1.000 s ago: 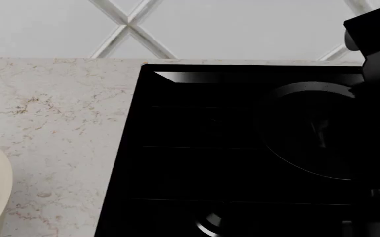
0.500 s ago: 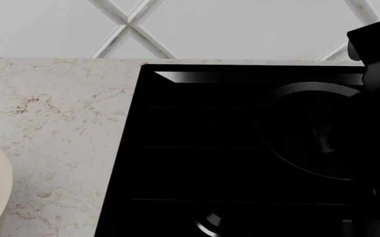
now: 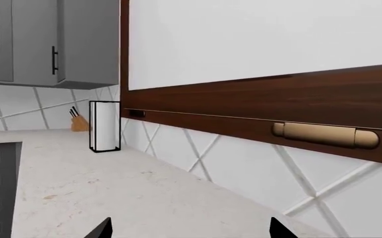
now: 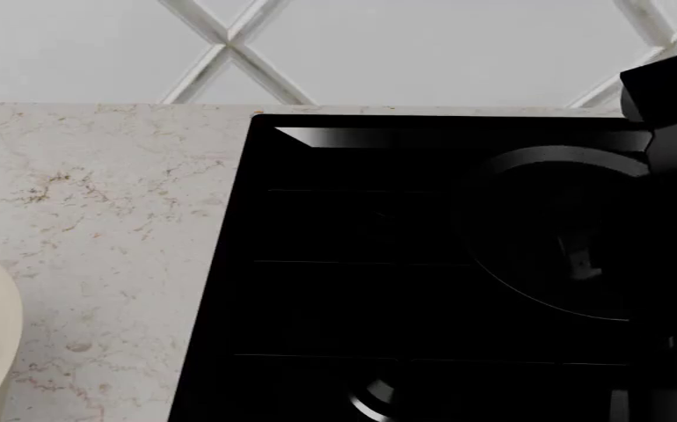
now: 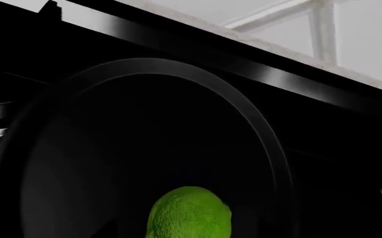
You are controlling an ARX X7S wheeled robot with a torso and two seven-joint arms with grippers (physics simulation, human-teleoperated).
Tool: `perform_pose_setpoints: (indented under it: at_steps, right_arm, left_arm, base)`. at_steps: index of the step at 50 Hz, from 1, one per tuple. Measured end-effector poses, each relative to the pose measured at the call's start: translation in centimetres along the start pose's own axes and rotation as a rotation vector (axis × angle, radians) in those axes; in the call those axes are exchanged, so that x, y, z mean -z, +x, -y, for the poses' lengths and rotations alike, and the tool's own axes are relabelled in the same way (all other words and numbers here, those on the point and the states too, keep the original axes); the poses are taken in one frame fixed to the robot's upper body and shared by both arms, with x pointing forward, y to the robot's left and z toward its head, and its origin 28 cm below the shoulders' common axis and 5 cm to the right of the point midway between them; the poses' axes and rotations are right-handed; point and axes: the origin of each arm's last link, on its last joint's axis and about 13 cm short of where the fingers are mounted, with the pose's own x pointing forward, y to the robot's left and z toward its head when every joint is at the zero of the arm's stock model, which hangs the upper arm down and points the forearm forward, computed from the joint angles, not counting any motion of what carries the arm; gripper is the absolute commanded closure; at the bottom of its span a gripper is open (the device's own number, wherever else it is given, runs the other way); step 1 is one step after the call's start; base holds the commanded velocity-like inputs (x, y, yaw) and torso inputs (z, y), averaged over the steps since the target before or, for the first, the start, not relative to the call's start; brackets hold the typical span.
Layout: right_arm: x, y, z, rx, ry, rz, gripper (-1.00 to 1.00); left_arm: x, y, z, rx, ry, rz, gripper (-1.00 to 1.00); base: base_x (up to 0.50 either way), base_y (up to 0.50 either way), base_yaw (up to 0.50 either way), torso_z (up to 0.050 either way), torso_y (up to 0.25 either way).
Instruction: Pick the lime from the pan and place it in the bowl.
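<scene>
Pan (image 4: 514,171) on black cooktop (image 4: 338,290)

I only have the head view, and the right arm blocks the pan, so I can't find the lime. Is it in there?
Observer: Yes. The right wrist view shows the lime in the pan.
Operator: Is the left gripper holding anything?
Observer: No. The left gripper is open and empty, over the counter.
Operator: Anything near it?
Observer: A paper towel roll stands further along the counter, by the wall.
</scene>
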Motion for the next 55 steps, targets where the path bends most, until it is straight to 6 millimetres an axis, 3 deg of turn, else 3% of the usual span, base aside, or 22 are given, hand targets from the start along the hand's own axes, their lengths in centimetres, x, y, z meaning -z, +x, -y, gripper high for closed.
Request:
perform_pose_setpoints:
  at_steps: [55]
  right_arm:
    - [1.4,2.4,0.1,-0.019,0.037,-0.031,-1.0]
  left_arm:
    - [0.4,0.1,0.9,0.012,0.019,-0.007,-1.0]
  base:
    - [0.0,0.0,0.0,0.0,0.0]
